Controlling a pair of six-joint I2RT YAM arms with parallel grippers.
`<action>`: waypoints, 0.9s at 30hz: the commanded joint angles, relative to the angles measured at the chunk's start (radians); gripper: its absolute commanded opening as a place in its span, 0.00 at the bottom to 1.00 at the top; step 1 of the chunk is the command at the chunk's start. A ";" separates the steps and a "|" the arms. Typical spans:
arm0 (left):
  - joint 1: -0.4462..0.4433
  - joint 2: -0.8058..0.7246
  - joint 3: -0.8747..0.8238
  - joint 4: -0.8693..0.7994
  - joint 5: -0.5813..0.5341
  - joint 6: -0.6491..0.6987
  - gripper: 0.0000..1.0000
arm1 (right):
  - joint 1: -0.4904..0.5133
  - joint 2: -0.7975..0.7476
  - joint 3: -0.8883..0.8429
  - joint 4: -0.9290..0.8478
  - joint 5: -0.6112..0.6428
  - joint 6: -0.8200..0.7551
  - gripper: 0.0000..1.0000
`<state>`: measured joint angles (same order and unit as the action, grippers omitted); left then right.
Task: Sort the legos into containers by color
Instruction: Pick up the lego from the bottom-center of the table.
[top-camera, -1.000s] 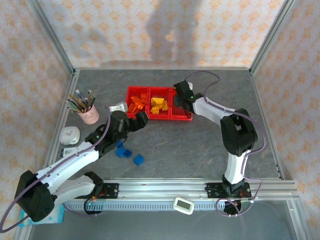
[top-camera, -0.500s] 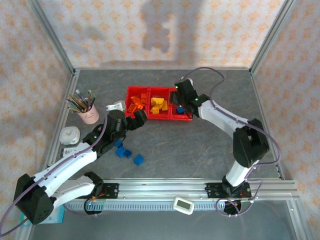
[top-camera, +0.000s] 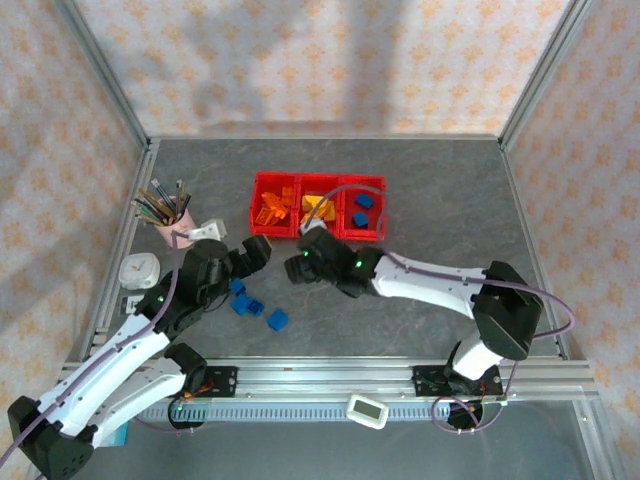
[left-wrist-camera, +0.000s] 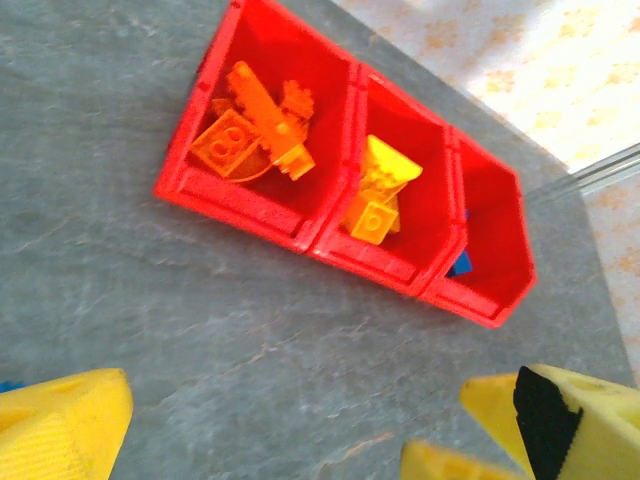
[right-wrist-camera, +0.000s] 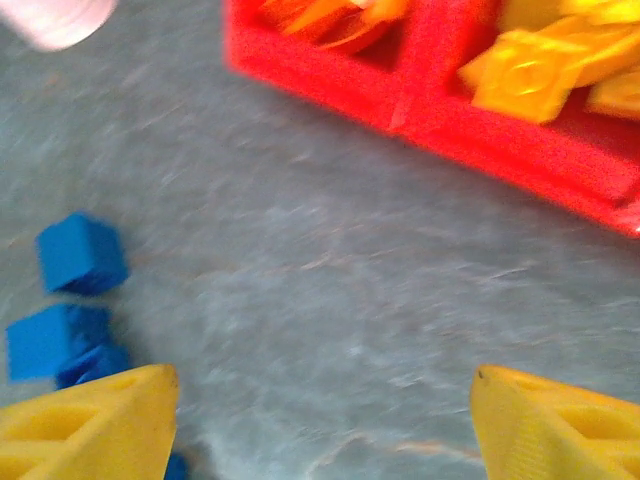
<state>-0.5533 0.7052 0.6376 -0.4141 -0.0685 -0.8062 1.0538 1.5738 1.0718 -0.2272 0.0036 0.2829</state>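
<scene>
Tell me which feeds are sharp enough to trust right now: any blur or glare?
Right wrist: smeared throughout, blue bricks soft-edged. Left wrist: red bins crisp, wallpaper washed out. Top external: sharp, faint shadows on the wallpaper.

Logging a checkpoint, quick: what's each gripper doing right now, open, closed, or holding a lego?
Left gripper: open, nothing between its fingers.
Right gripper: open, nothing between its fingers.
</scene>
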 joint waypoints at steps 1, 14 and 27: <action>0.011 -0.069 -0.017 -0.144 -0.052 -0.054 0.99 | 0.075 0.030 -0.035 0.101 -0.010 -0.018 0.78; 0.011 -0.215 -0.024 -0.308 -0.095 -0.155 0.99 | 0.233 0.268 0.014 0.192 0.003 -0.062 0.85; 0.011 -0.214 -0.036 -0.295 -0.089 -0.160 0.99 | 0.235 0.337 0.031 0.159 0.043 -0.082 0.52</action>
<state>-0.5488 0.4927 0.6178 -0.6930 -0.1398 -0.9535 1.2842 1.8957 1.0756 -0.0589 0.0032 0.2096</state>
